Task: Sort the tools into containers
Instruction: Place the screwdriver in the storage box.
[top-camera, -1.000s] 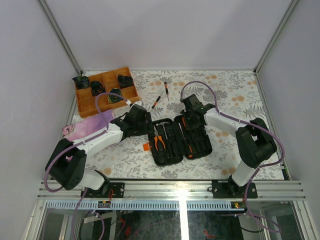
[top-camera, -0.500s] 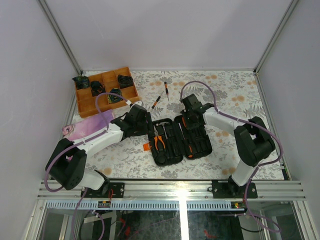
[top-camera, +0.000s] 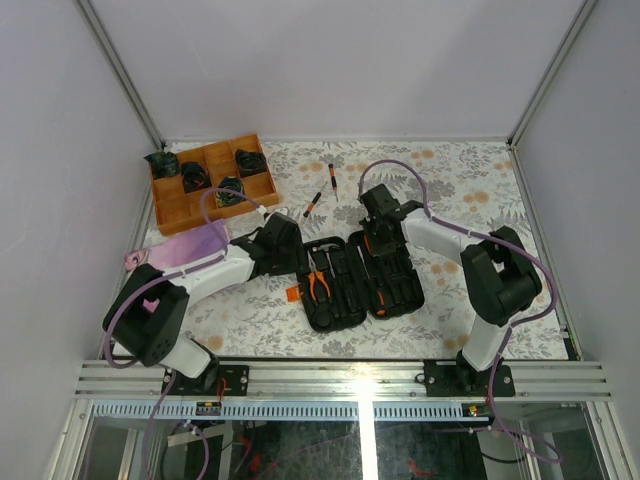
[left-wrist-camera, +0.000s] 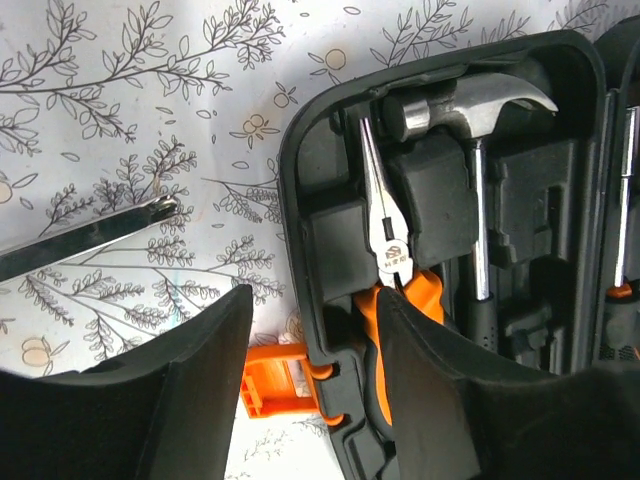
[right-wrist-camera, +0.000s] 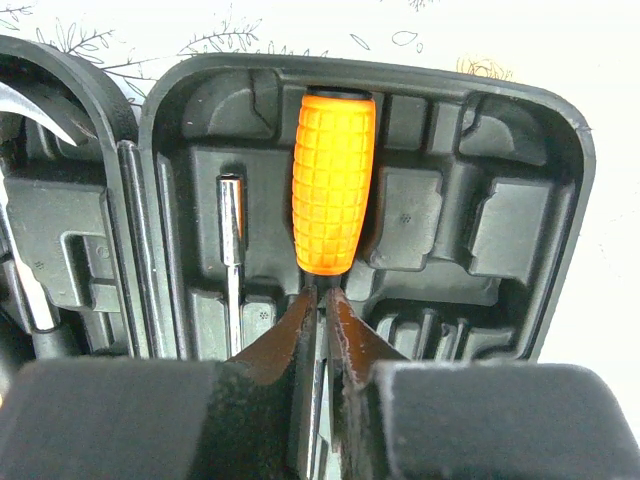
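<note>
The black tool case (top-camera: 395, 292) lies open like a book at mid-table. Its left half holds orange-handled pliers (left-wrist-camera: 392, 262) and a steel-headed hammer (left-wrist-camera: 470, 105). My left gripper (left-wrist-camera: 315, 300) stands open astride the case's left wall (left-wrist-camera: 300, 180), with the orange tab (left-wrist-camera: 272, 378) between its fingers. My right gripper (right-wrist-camera: 322, 295) is shut on the thin steel shaft of an orange-handled screwdriver (right-wrist-camera: 333, 180), whose handle lies in a slot of the right half. Two short orange-and-black drivers (top-camera: 311, 204) (top-camera: 332, 180) lie on the cloth beyond the case. A bare steel shaft (left-wrist-camera: 90, 235) lies left of the case.
An orange-brown wooden divided tray (top-camera: 178, 210) with dark items stands at the far left. A pink-purple pouch (top-camera: 175, 250) lies beneath my left arm. Metal frame posts and white walls bound the flowered tabletop (top-camera: 470, 190).
My left arm has swung slightly right, and its jaws have narrowed a little. My right gripper has edged toward the case's far rim and closed further on the shaft.
</note>
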